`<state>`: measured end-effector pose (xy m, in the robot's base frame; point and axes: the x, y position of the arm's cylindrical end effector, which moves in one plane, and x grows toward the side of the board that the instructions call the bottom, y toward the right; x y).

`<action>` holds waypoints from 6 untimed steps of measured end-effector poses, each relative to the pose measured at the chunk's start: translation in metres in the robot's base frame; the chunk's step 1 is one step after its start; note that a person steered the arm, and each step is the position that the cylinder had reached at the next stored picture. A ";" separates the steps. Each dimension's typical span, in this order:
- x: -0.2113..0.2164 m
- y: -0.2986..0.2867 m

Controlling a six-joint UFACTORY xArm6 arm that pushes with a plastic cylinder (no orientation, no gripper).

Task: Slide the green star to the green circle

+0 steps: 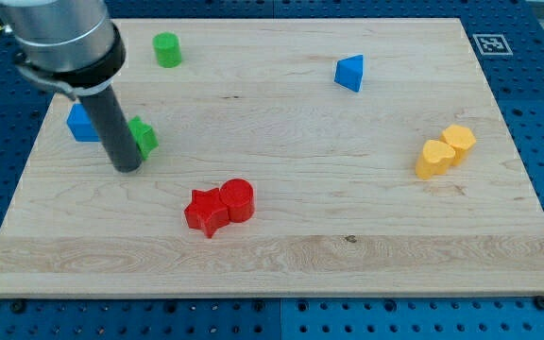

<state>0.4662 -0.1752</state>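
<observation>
The green star (145, 137) lies at the left of the wooden board, partly hidden behind my rod. The green circle (167, 49) stands near the view's top left, well above the star. My tip (127, 168) rests on the board just below and left of the green star, touching or almost touching it.
A blue block (81, 124) sits left of the rod, partly hidden. A blue triangle (349, 73) is at the top centre-right. A red star (206, 211) and red cylinder (237, 199) touch at the centre bottom. A yellow heart (433, 159) and yellow block (460, 141) touch at the right.
</observation>
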 end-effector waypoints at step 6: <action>-0.110 0.014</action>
<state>0.3563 -0.1610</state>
